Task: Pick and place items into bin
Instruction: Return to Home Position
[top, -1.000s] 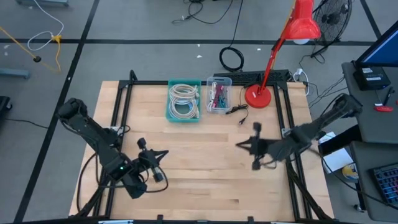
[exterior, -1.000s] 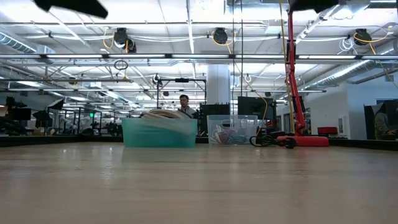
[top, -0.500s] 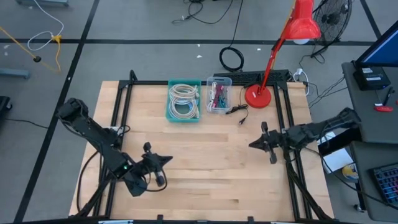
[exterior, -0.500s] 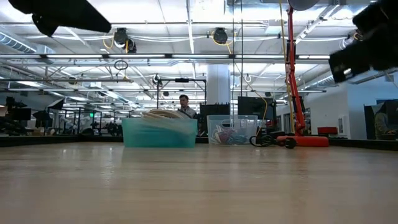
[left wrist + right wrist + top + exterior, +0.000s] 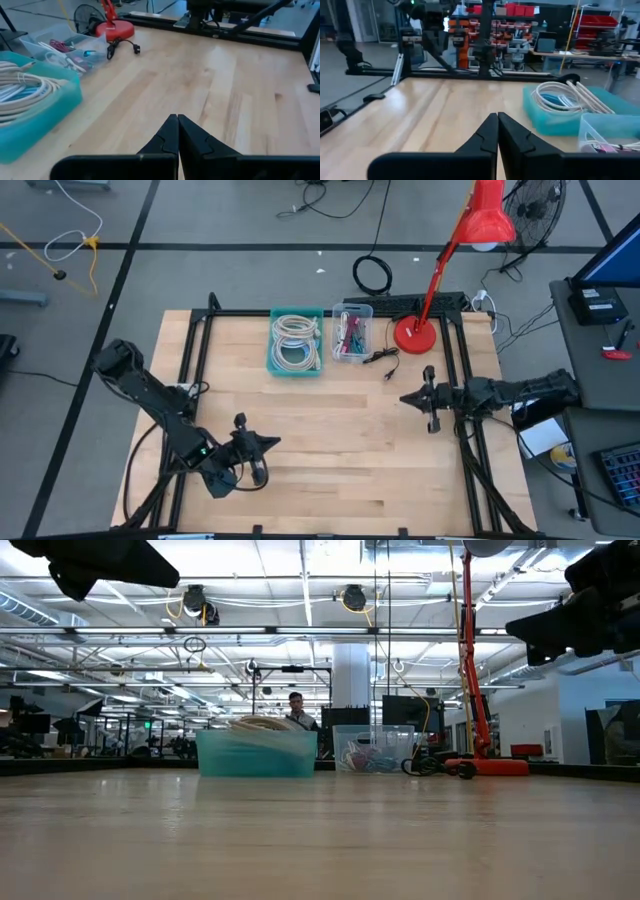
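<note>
Coiled cables [image 5: 296, 340] fill the teal bin [image 5: 271, 352] at the bench's far edge, long axis running far-to-near, with small cords [image 5: 348, 336] in the clear bin [image 5: 364, 310] alongside. Left gripper [image 5: 272, 442] hovers front-left and right gripper [image 5: 404, 399] by the right edge, tips facing inward, both pinched closed.

Left arm [image 5: 150, 395] folded at the near left, left gripper [image 5: 270, 443] aimed inward, fingers [image 5: 167, 137] pressed together, right arm [image 5: 510, 390] stretched nearly level, right gripper [image 5: 406, 399] likewise closed, both seemingly aloft.
</note>
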You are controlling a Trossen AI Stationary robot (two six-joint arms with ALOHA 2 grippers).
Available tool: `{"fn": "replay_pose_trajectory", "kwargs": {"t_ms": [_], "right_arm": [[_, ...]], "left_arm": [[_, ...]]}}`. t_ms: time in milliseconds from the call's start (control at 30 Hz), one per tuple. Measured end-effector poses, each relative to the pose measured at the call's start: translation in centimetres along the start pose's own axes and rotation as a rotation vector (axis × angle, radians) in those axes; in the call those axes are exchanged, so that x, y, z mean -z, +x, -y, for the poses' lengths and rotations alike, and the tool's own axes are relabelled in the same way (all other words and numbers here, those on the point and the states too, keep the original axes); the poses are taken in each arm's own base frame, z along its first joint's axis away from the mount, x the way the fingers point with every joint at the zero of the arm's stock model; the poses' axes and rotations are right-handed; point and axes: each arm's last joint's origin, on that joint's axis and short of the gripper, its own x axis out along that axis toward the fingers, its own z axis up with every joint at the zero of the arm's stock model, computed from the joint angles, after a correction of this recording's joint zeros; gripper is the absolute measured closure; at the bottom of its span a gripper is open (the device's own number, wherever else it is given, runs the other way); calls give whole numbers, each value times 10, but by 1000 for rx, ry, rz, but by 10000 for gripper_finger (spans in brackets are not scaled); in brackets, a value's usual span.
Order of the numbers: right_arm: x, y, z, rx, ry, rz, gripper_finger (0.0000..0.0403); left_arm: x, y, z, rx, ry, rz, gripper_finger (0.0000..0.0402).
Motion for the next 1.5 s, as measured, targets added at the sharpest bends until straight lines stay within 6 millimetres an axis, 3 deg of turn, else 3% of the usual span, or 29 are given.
{"fn": "replay_pose_trajectory", "kwargs": {"t_ms": [400,1033,1167,1333,1500], "right_arm": [[2,0,18,-6,23,-11,403],[3,0,21,81,-4,-25,403],[3,0,21,82,70,-23,403],[2,0,21,82,203,-2,403],[1,0,21,82,231,2,403]], "left_arm": [[6,-1,4,10,10,-10,401],[6,-1,3,10,-10,-12,401],[5,4,0,-10,52,-22,401],[20,11,-19,-56,70,-43,401],[60,12,-60,-42,-47,-52,401]]}}
